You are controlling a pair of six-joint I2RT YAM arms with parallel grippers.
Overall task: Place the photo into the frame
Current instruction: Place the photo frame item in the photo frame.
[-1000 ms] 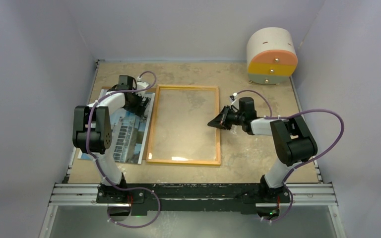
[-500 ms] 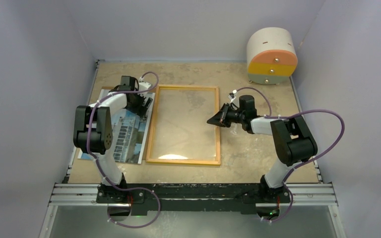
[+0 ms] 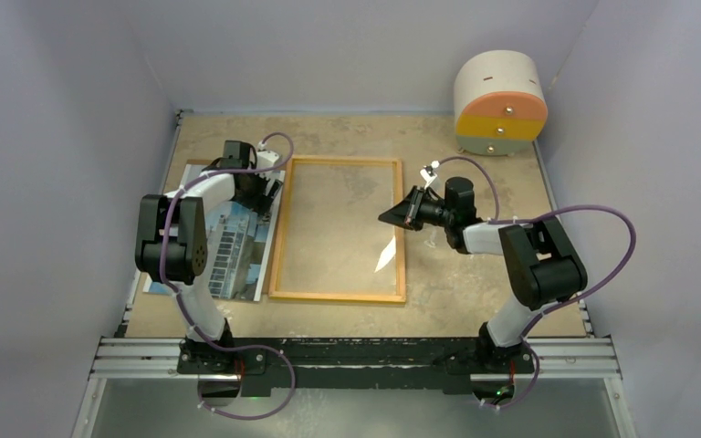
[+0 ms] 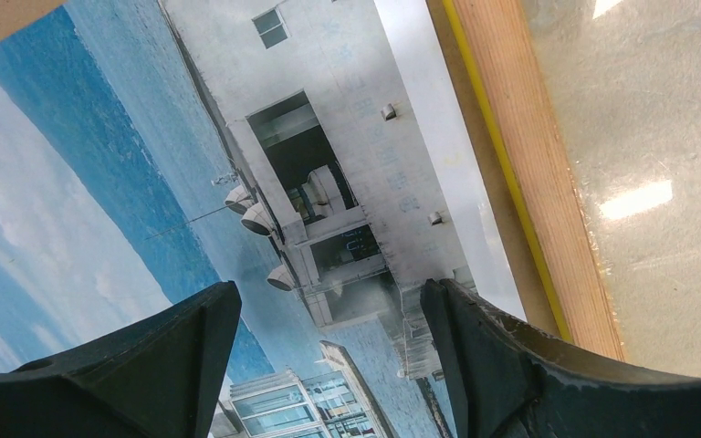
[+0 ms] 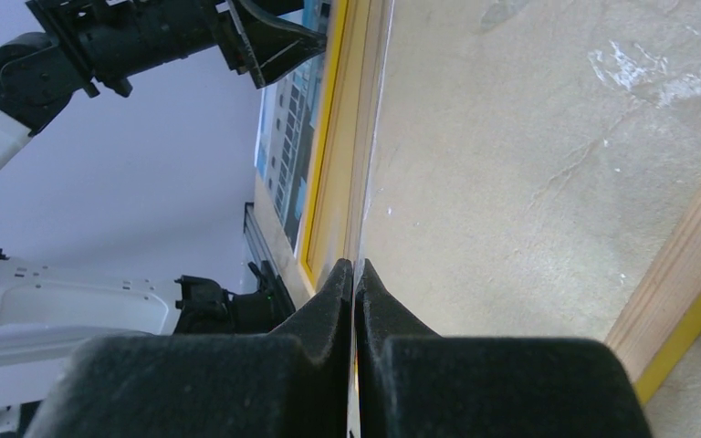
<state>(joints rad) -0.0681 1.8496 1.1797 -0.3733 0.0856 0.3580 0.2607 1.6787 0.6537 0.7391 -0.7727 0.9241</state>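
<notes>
The photo (image 3: pixel 237 242), a glossy print of a white building and blue sky, lies flat on the table left of the frame (image 3: pixel 338 297). The frame lies with its wood-coloured back up; its yellow front edge shows in the left wrist view (image 4: pixel 534 182). My left gripper (image 3: pixel 257 192) is open and empty just above the photo's (image 4: pixel 146 164) far right part, beside the frame's left border. My right gripper (image 3: pixel 392 217) is shut on the right edge of the clear pane (image 3: pixel 347 219). The pane shows edge-on in the right wrist view (image 5: pixel 370 137), tilted up out of the frame.
A round cream drawer unit (image 3: pixel 500 100) with orange and yellow drawer fronts stands at the far right corner. A brown board corner (image 3: pixel 192 165) shows under the photo's far left. Grey walls close in the table on three sides.
My right gripper has risen a little and tipped the pane's right edge up; the glare on the pane has shifted from the near edge to the right. My left gripper edged slightly to the right.
</notes>
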